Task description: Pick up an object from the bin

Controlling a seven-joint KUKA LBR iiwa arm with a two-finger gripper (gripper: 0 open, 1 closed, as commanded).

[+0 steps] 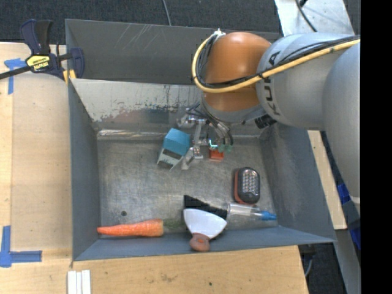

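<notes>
Well, we see the gripper [202,147] low in the grey bin [82,164], near its back wall. It sits just to the right of a blue block [177,141], so close that the two seem to touch. We cannot tell if the gripper is open or closed, or if it has hold of anything. The blue block leans on a small white and grey thing [167,160] just below it and to its left. A little red thing [215,155] lies right of the blue block, on the other side of the gripper. Farther right and down from the blue block lies a dark oval thing [247,185] with a red edge. Well below the blue block lie a clear tube [251,213] with a blue tip, a white brush with black bristles and a brown handle end, and an orange carrot [130,228].
</notes>
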